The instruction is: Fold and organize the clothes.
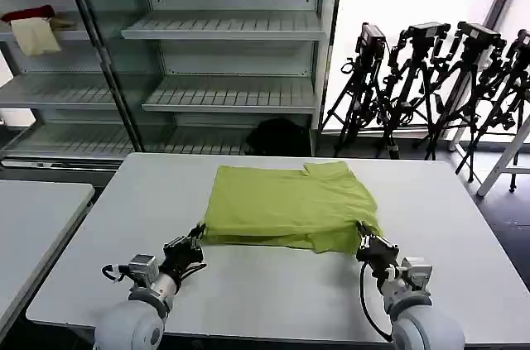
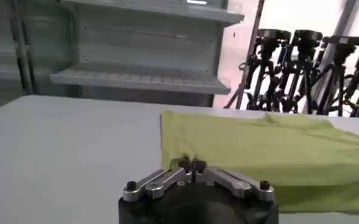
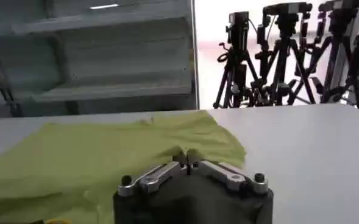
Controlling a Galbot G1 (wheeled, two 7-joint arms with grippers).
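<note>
On the table, both grippers pinch the T-shirt's near corners.

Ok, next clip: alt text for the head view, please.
A lime T-shirt, folded over itself, lies on a white table, with the left gripper pinching its near left corner and the right gripper pinching its near right corner. Metal shelves and tripods stand behind.
</note>
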